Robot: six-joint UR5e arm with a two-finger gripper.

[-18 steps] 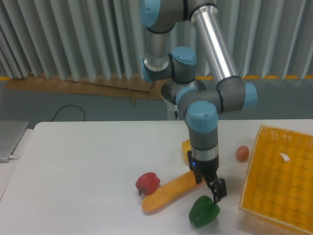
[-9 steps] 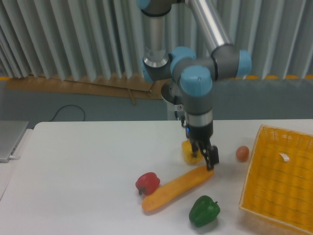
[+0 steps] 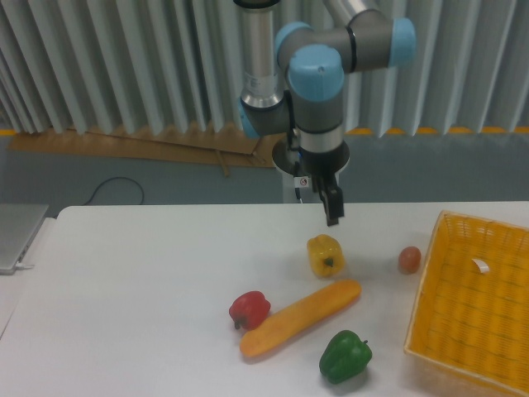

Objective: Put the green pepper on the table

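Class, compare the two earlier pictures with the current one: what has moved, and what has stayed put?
The gripper has risen from beside the green pepper to well above the yellow pepper, carrying nothing. The green pepper rests on the table where it was. The yellow pepper, red pepper, the long orange vegetable and the yellow basket have not moved.

The yellow woven basket [image 3: 471, 289] runs off the right and bottom edges beside the green pepper [image 3: 345, 356]. A small white scrap [image 3: 480, 265] inside it is too small to identify. The gripper [image 3: 331, 207] fingers blur together, perhaps closed.
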